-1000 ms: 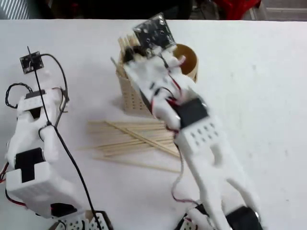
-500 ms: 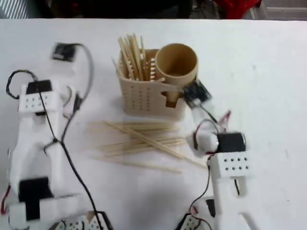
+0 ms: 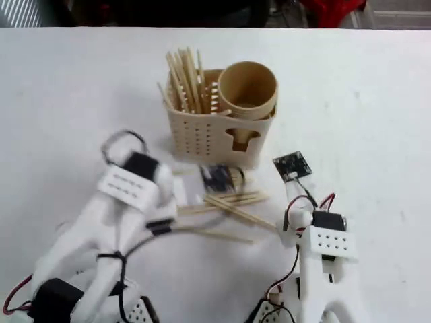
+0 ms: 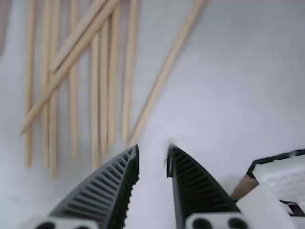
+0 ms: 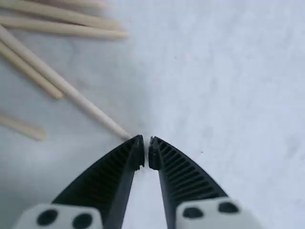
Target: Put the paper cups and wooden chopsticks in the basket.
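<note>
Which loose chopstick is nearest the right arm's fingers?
The long slanted chopstick whose tip ends right at the fingers; the other chopsticks lie farther off.

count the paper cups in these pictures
1: a tan round paper cup stands upright inside the cream perforated plastic basket, beside the bundle of wooden chopsticks there. More may be nested inside it.

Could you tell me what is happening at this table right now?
Two robot arms are filling a basket. A paper cup and a bundle of chopsticks stand in it already. The loose chopsticks lie on the table in front of it. The left gripper hovers over that pile, slightly open and empty. The right gripper sits by one stick's tip, shut on nothing.
</note>
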Robot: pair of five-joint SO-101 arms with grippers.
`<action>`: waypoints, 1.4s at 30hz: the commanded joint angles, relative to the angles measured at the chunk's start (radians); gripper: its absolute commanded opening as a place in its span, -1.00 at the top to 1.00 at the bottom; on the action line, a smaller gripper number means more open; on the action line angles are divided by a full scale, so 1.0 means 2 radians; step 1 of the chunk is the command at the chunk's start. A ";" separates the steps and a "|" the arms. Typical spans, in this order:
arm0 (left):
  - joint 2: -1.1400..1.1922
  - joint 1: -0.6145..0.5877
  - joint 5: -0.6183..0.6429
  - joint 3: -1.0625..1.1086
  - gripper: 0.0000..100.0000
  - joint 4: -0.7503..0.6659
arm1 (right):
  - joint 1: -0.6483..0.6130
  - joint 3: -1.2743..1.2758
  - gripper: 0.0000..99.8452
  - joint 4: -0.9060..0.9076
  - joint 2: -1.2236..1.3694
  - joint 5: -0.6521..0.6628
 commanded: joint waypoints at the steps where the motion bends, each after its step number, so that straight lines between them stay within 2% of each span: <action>1: -0.017 0.082 -0.008 0.082 0.75 -0.114 | 0.006 0.015 0.93 -0.036 -0.010 0.003; 5: -0.016 0.107 -0.009 0.124 0.66 -0.196 | 0.006 0.017 0.93 -0.039 -0.010 0.000; 11: -0.013 0.115 -0.009 0.139 0.66 -0.244 | 0.005 0.018 0.93 -0.040 -0.010 -0.001; 17: 0.089 0.114 -0.006 0.134 0.66 -0.308 | 0.005 0.018 0.93 -0.040 -0.010 -0.001; 21: 0.138 0.115 -0.005 0.081 0.69 -0.270 | 0.005 0.018 0.93 -0.040 -0.010 -0.001; 27: 0.157 0.117 -0.005 0.071 0.94 -0.255 | 0.005 0.018 0.93 -0.042 -0.010 -0.002; 33: 0.155 0.115 -0.005 0.059 0.95 -0.228 | 0.005 0.025 0.93 -0.051 -0.011 -0.002; 37: 0.109 0.115 -0.005 0.025 0.95 -0.166 | 0.005 0.025 0.93 -0.051 -0.011 -0.002; 42: -0.017 0.115 -0.004 -0.033 0.95 -0.058 | 0.004 0.025 0.93 -0.052 -0.011 -0.002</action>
